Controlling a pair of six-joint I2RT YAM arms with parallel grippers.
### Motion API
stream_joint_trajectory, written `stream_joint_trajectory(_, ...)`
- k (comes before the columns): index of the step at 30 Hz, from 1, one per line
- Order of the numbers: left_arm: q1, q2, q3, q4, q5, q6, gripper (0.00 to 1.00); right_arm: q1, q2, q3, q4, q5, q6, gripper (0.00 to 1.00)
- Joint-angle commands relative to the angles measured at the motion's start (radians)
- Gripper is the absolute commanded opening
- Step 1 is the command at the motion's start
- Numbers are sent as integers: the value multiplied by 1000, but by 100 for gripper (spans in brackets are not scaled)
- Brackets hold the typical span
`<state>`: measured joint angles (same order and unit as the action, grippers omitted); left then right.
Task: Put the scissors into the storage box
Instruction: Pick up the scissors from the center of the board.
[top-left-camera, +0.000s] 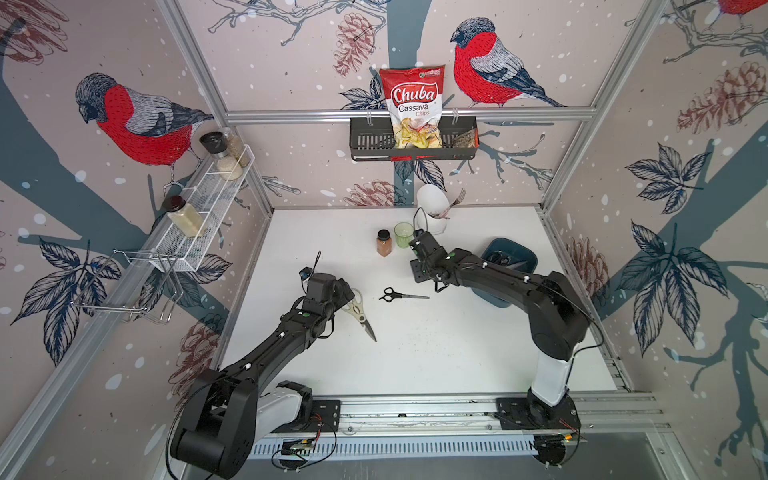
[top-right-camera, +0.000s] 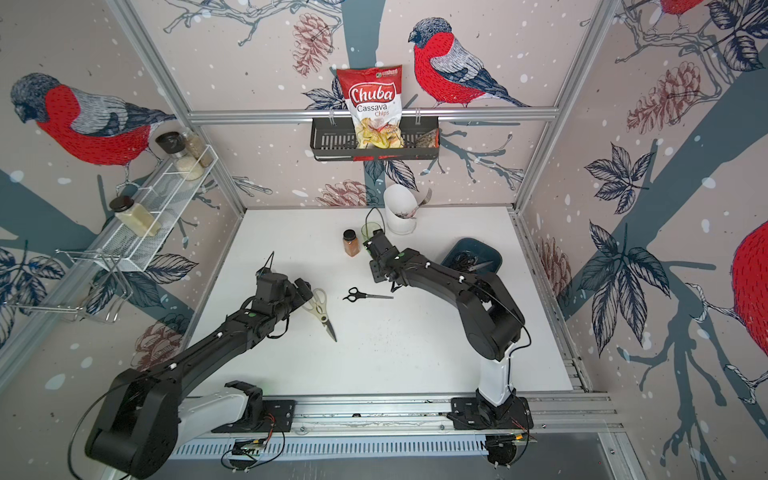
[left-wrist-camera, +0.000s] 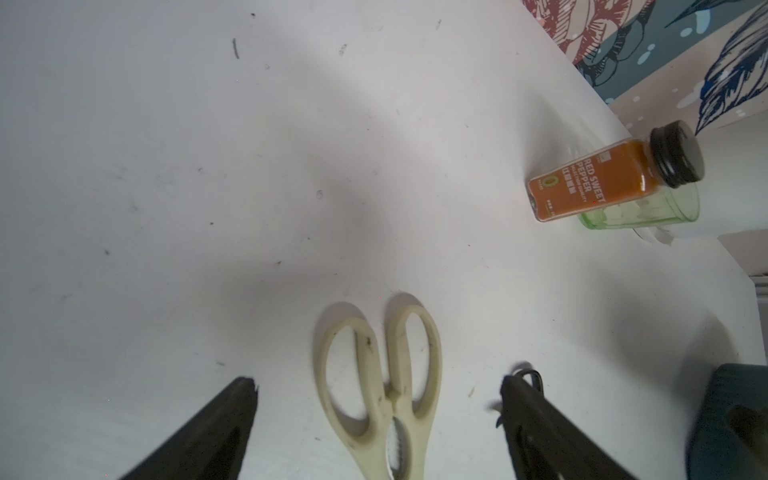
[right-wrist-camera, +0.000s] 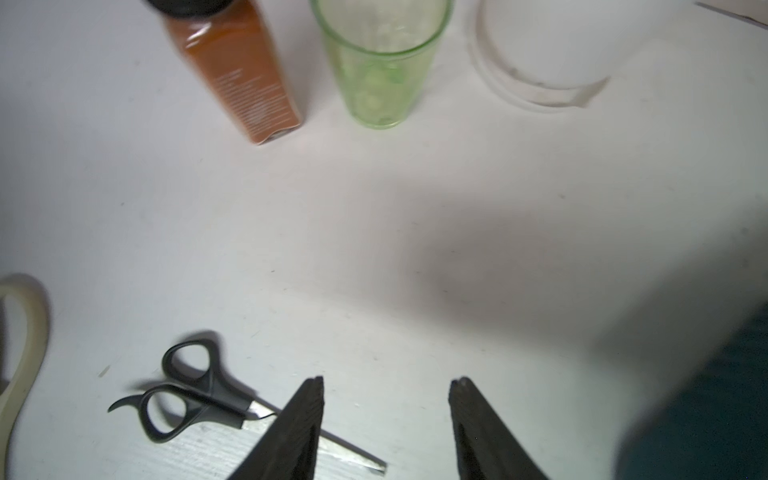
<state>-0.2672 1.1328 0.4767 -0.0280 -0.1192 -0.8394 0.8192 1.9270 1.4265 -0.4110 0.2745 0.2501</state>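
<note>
I see the white table (top-left-camera: 415, 365) with the blue box (top-left-camera: 530, 255) at its right edge, partly behind my right arm, and some scissors (top-left-camera: 505, 261) lying inside it. My left gripper (left-wrist-camera: 379, 384) is spread wide, jaws on either side of the cream shears' (top-left-camera: 362, 316) handles, clear of them. My right gripper (right-wrist-camera: 387, 381) hangs released and empty just beside the small black scissors (top-left-camera: 401, 295), flat mid-table. A spice jar (top-left-camera: 384, 243) and green glass (top-left-camera: 403, 235) stand further back

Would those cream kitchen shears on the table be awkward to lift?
Probably stiff and fairly heavy: the cream-handled kitchen shears look thick and solid. Lying flat on the table, they may slide or pivot when nudged.
</note>
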Motion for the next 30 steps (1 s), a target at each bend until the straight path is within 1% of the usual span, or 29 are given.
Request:
stream_joint_trajectory(1,21,-33,-19,-15,-11,-37,95,42,73,75,-74,-34,-60,52)
stream_joint_trajectory(7,46,-88,-50,-26,-47,-45,95,142,196,210,-134,-108,-76,47)
stream_joint_trajectory(11,62,-105,-61,-28,-35,-42,95,182,262,283,-163,-158,-78,42)
stream_joint_trajectory(14,72,-114,-64,-28,-20,-30,95,184,299,332,-201,-182,-70,38)
stream_joint_trajectory(19,82,-117,-66,-26,-4,-22,95,184,322,367,-252,-185,-69,33)
stream_joint_trajectory(24,85,-116,-67,-19,0,-21,95,184,324,370,-282,-204,-72,32)
stream_joint_trajectory(30,87,-115,-66,-17,5,-18,95,178,327,365,-289,-196,-84,32)
